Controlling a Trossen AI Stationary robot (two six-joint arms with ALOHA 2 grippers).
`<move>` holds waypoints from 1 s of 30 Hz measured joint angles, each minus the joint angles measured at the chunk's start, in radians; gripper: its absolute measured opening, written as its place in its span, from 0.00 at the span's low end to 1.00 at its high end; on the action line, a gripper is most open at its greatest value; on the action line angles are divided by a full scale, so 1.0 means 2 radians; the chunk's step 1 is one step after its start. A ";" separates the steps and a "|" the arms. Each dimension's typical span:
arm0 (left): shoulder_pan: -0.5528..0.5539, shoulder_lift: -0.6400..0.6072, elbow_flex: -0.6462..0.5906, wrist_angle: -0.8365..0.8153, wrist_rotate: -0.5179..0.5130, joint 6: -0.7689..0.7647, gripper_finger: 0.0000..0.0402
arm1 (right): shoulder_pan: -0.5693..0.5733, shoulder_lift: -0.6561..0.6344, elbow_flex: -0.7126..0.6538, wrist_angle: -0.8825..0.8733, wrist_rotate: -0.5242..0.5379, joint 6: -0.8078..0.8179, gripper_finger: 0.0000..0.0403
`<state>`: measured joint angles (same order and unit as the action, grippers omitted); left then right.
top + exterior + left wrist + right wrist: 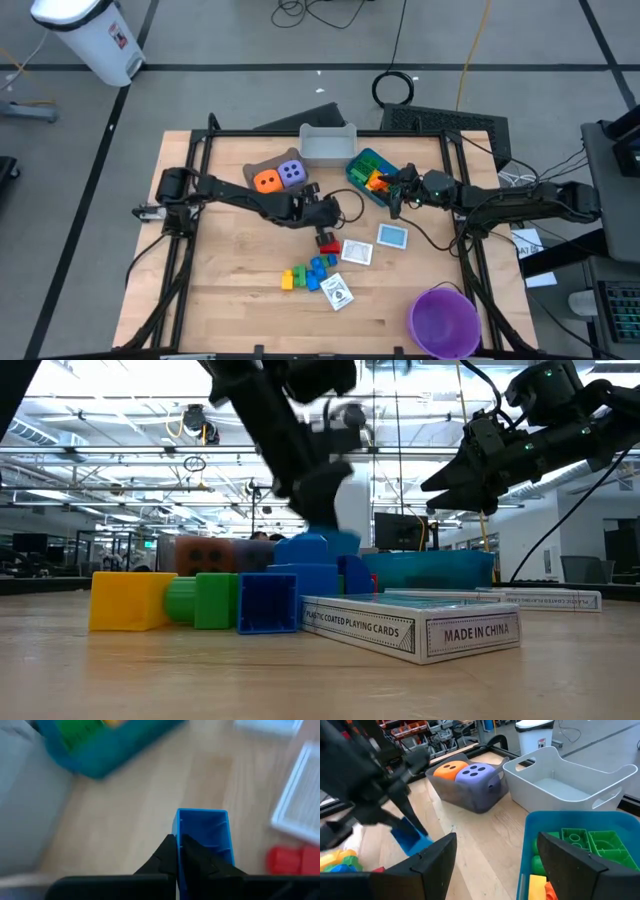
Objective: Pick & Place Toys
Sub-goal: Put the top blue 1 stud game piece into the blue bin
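While left gripper (177, 851) jaws clamp a blue brick (205, 837) at frame centre, the blue bin (368, 172) lies upper right, nearer the open, empty right gripper (397, 190).

Left gripper (417, 840) holds a blue brick (409, 836) aloft.

Two dice (279, 178) at 11 o'clock, three white cards (391, 237) at 4 o'clock, three bins (327, 145) at 12 o'clock, one purple bowl (443, 322) at 5 o'clock.

Grey bin (327, 145), blue bin (362, 166), brown bin (262, 166), purple bowl (443, 321).
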<state>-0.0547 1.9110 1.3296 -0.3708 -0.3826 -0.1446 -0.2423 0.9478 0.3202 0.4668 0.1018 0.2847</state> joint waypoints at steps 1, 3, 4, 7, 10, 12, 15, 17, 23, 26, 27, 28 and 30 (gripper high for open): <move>0.000 -0.007 0.000 0.011 -0.006 0.008 0.03 | 0.000 0.000 0.000 0.000 0.000 0.001 0.66; 0.000 -0.016 0.000 0.044 -0.008 0.029 0.04 | 0.002 0.000 0.000 0.001 0.000 0.001 0.66; 0.001 -0.018 0.000 0.059 -0.007 0.041 0.05 | 0.002 0.000 0.000 0.002 -0.001 -0.001 0.66; 0.000 -0.019 0.000 0.115 0.015 0.075 0.05 | 0.007 0.000 0.000 0.003 -0.001 -0.015 0.66; -0.001 -0.019 0.000 0.148 0.047 0.086 0.03 | 0.017 0.000 0.000 0.004 -0.001 -0.025 0.66; 0.003 -0.019 -0.009 0.180 0.064 0.083 0.03 | 0.024 0.000 0.000 0.004 -0.010 -0.040 0.66; 0.014 -0.019 -0.025 0.228 0.101 0.075 0.04 | 0.035 0.000 0.000 0.004 -0.039 -0.063 0.66; 0.021 -0.020 -0.031 0.264 0.126 0.070 0.03 | 0.043 0.002 0.000 0.003 -0.055 -0.073 0.66; 0.028 -0.021 -0.034 0.313 0.163 0.058 0.03 | 0.069 0.025 0.000 0.004 -0.053 -0.104 0.66; 0.028 -0.021 -0.034 0.329 0.161 0.060 0.03 | 0.083 0.043 0.000 0.029 -0.052 -0.132 0.66; 0.028 -0.021 -0.034 0.330 0.161 0.060 0.03 | 0.088 0.050 0.000 0.039 -0.053 -0.135 0.66; 0.028 -0.022 -0.034 0.327 0.162 0.060 0.02 | 0.093 0.056 0.000 0.047 -0.055 -0.135 0.66; 0.028 -0.024 -0.034 0.319 0.161 0.060 0.02 | 0.100 0.066 0.000 0.068 -0.066 -0.135 0.67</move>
<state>0.0017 1.8634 1.2621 0.2681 -0.0604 -0.0238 -0.0414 1.0794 0.3202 0.6018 -0.0306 0.0143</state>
